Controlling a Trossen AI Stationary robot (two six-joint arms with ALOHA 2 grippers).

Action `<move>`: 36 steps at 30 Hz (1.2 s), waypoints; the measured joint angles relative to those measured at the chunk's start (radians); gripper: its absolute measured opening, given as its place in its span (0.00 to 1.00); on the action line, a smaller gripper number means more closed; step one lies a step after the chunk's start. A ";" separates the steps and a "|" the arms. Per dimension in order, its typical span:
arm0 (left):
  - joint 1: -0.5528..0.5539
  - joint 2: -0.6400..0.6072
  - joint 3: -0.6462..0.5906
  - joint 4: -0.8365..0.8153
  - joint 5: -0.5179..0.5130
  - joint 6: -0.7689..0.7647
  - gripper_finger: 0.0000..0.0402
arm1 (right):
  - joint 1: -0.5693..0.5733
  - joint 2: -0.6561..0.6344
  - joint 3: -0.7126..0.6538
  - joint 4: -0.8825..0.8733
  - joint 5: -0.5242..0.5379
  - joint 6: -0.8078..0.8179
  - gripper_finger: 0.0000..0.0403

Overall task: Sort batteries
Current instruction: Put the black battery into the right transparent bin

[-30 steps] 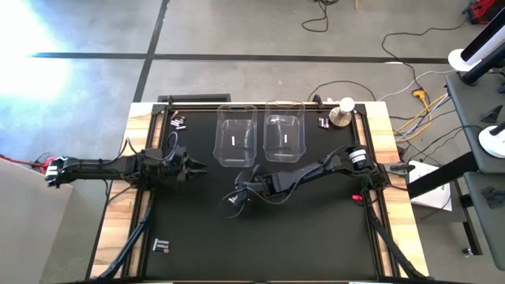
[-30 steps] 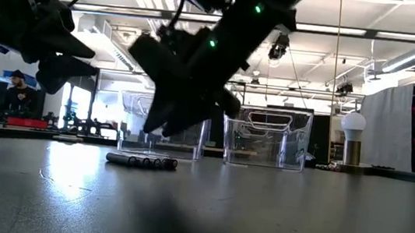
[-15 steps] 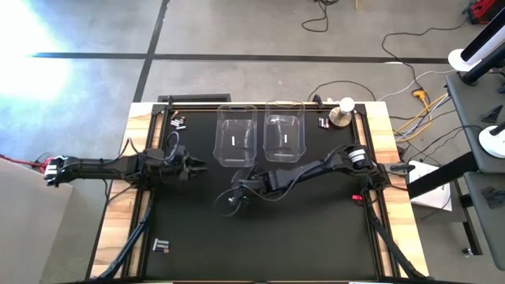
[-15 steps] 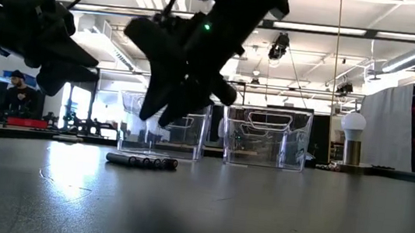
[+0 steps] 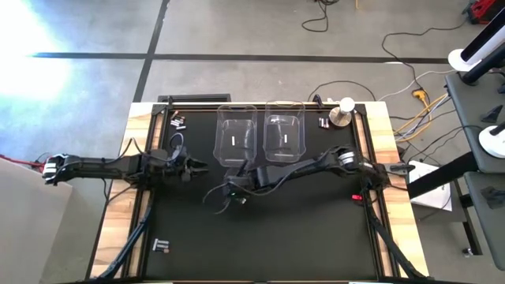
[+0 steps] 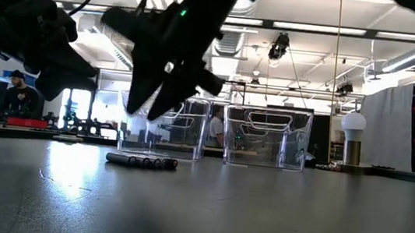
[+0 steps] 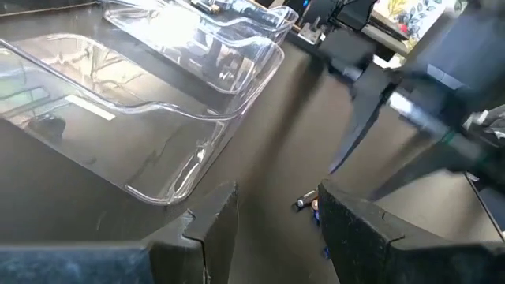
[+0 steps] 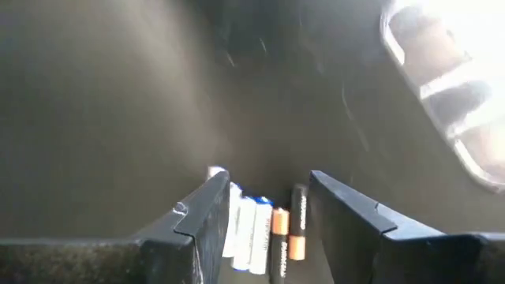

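A short row of batteries (image 6: 142, 160) lies on the black mat: white ones (image 8: 245, 225) beside dark ones with copper ends (image 8: 288, 230). They also show in the left wrist view as batteries (image 7: 308, 203). My right gripper (image 5: 219, 199) hangs open above them, slanting down, and they show in the gap between its fingers (image 8: 266, 181). It touches nothing. My left gripper (image 5: 201, 167) waits open at the mat's left side, pointing toward the bins, fingers apart (image 7: 276, 197). Two clear bins (image 5: 237, 136) (image 5: 284, 136) stand on the mat at the far middle.
More batteries lie in small groups at the near left (image 5: 162, 246), the far left (image 5: 177, 121) and the far right (image 5: 323, 122). A white ball on a round stand (image 5: 345, 110) is at the far right corner. Each bin has a small white strip inside (image 7: 87, 110). A person (image 6: 18, 91) sits beyond the table.
My right gripper has risen from just above the mat and swung toward the table's left, tipping less steeply; its fingers stay apart. The batteries have stayed where they were on the mat.
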 joint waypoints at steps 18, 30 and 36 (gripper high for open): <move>0.000 0.003 0.000 0.020 0.003 -0.062 0.39 | -0.048 0.191 0.342 -0.350 -0.138 0.228 0.41; 0.000 0.004 0.000 0.018 0.005 -0.065 0.39 | -0.057 0.193 0.285 -0.336 -0.130 0.227 0.39; 0.000 0.004 0.000 0.018 0.005 -0.065 0.39 | -0.057 0.194 0.221 -0.257 -0.128 0.244 0.36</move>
